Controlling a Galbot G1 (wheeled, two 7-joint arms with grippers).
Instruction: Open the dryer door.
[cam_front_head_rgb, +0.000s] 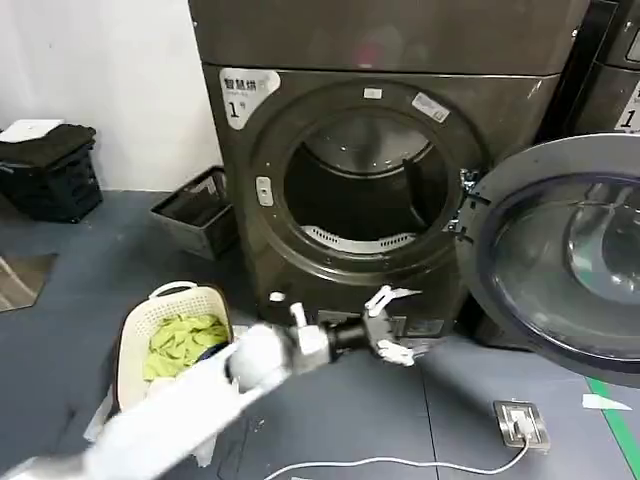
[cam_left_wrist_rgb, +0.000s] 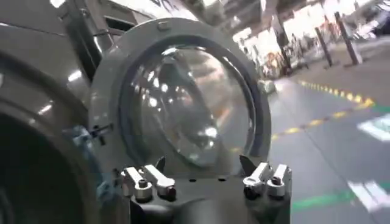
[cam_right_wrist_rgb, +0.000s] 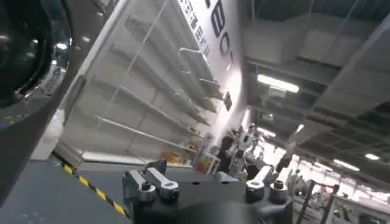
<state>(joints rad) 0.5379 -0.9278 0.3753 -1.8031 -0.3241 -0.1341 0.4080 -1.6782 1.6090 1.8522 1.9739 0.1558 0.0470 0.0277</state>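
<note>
Floor to the left gripper's left: a white laundry basket (cam_front_head_rgb: 165, 330) of green cloth sits on the grey floor beside the left arm (cam_front_head_rgb: 200, 395); a dark crate (cam_front_head_rgb: 195, 212) stands farther back against the machine's left corner.
Floor below the gripper: a white cable (cam_front_head_rgb: 400, 464) runs along the floor to a small silver box (cam_front_head_rgb: 519, 422), which lies beyond the gripper to its right.
Left arm: reaches from the lower left of the head view, up and rightward across the front of the dryer (cam_front_head_rgb: 380, 150), wrist about level.
Left gripper (cam_front_head_rgb: 392, 324): fingers spread wide, holding nothing, low in front of the machine's bottom panel, below the drum opening (cam_front_head_rgb: 365, 190).
Left wrist view: both fingers (cam_left_wrist_rgb: 149, 182) sit apart with the door's glass ahead of them, no contact.
Dryer door (cam_front_head_rgb: 560, 260): swung fully open on its right-side hinge (cam_front_head_rgb: 462, 205), inner face and glass bowl toward the camera; it hangs to the gripper's right and higher, apart from the fingertips.
Door edge: its chrome rim (cam_left_wrist_rgb: 106, 91) stands just beside the drum opening's rim at the hinge.
Right gripper (cam_right_wrist_rgb: 207, 185): fingers apart, empty, pointing toward shelving (cam_right_wrist_rgb: 152, 79) and open hall, with a dark machine (cam_right_wrist_rgb: 30, 55) at one side.
</note>
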